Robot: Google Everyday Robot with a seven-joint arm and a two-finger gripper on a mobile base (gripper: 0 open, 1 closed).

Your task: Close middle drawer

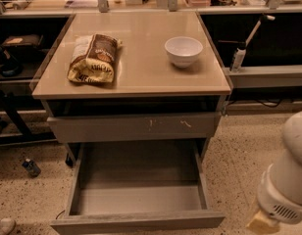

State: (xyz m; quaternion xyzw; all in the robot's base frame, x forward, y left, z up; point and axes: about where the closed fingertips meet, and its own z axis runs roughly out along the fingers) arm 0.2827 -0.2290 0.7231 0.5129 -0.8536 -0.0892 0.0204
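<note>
Grey wood-grain, the middle drawer stands pulled far out at 6 o'clock, its bare box interior showing, below the scratched upper drawer front. On the tan desk a brown snack bag lies at 10 o'clock and a white bowl sits at 1 o'clock, well apart. The pincer hangs at 5 o'clock under the white arm, apart from the drawer; wide or narrow, I cannot tell.
</note>
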